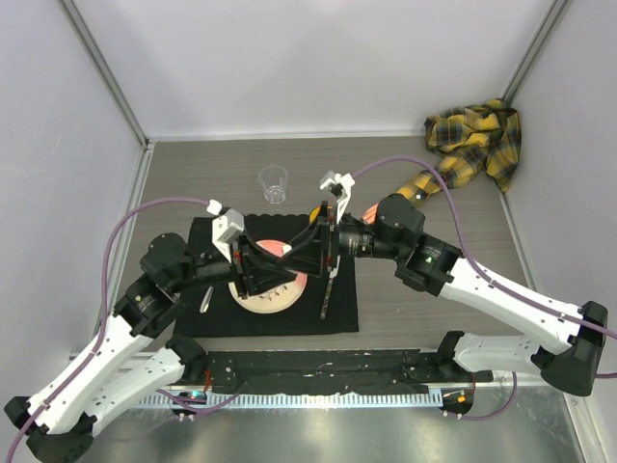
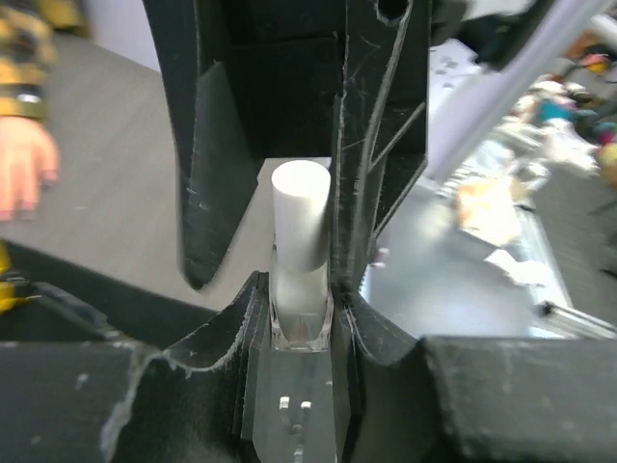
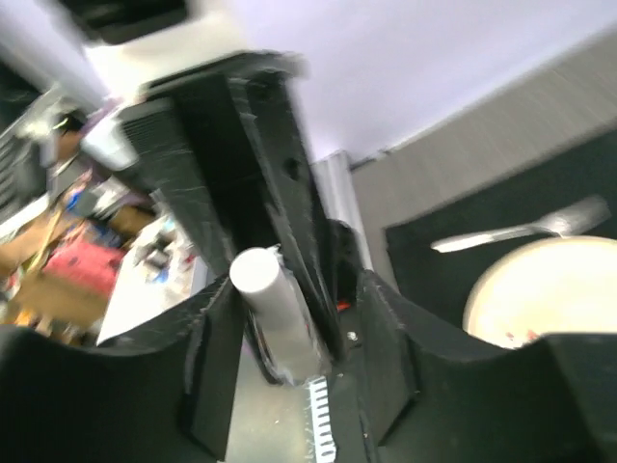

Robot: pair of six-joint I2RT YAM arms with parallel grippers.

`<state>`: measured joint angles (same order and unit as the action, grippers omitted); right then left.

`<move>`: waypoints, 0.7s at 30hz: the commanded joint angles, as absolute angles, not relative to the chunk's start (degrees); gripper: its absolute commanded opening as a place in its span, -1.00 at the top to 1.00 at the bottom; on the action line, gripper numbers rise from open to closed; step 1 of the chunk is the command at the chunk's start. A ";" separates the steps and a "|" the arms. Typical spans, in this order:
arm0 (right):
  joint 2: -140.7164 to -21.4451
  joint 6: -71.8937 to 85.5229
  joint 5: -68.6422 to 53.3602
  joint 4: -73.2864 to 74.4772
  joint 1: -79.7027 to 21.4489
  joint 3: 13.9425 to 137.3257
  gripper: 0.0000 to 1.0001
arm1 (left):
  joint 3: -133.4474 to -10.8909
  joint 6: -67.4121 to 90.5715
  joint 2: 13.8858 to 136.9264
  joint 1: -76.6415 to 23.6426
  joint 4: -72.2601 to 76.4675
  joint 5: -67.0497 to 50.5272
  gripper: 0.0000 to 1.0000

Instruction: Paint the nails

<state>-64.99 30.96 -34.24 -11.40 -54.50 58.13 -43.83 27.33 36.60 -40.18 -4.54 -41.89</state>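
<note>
My left gripper (image 2: 301, 289) is shut on a tiny clear bottle (image 2: 301, 313) with a white cap (image 2: 301, 227), held above the plate; it also shows in the top view (image 1: 258, 265). My right gripper (image 3: 294, 289) is open and straddles the white cap (image 3: 265, 289), with one left finger between its jaws; in the top view it (image 1: 330, 243) meets the left gripper. The pale peach mannequin hand (image 2: 24, 164) with its plaid sleeve (image 1: 474, 140) lies at the back right, mostly hidden behind my right arm in the top view. Its nails are too small and blurred to make out.
A black mat (image 1: 342, 309) carries a cream plate (image 1: 280, 301) beneath both grippers, a silver utensil (image 1: 207, 297) to its left and a dark utensil (image 1: 328, 289) to its right. A clear plastic cup (image 1: 274, 183) stands behind the mat. Walls enclose three sides.
</note>
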 commanded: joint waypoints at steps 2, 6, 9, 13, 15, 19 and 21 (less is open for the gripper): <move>-63.20 29.96 -9.97 12.19 -54.76 66.35 -0.16 | -51.14 12.77 37.79 -40.43 -15.27 -25.09 0.99; -62.93 31.64 -2.22 16.24 -57.73 68.37 -0.37 | -51.77 8.80 38.23 -40.52 -18.72 -20.92 0.99; -64.68 31.81 6.83 18.97 -61.50 71.71 -0.40 | -51.94 7.91 38.93 -40.52 -19.68 -20.22 1.00; -67.85 33.13 13.78 19.34 -64.68 75.57 -0.40 | -51.68 8.26 39.46 -40.52 -19.95 -20.13 1.00; -69.69 33.49 16.07 19.77 -65.91 76.64 -0.39 | -51.42 8.70 39.29 -40.52 -19.78 -20.21 0.99; -72.94 33.22 16.44 18.81 -66.36 79.09 -0.24 | -50.80 9.67 38.24 -40.52 -19.34 -20.83 1.00; -74.17 33.14 16.44 18.55 -66.62 79.71 -0.16 | -50.63 9.93 37.71 -40.52 -19.16 -20.74 0.99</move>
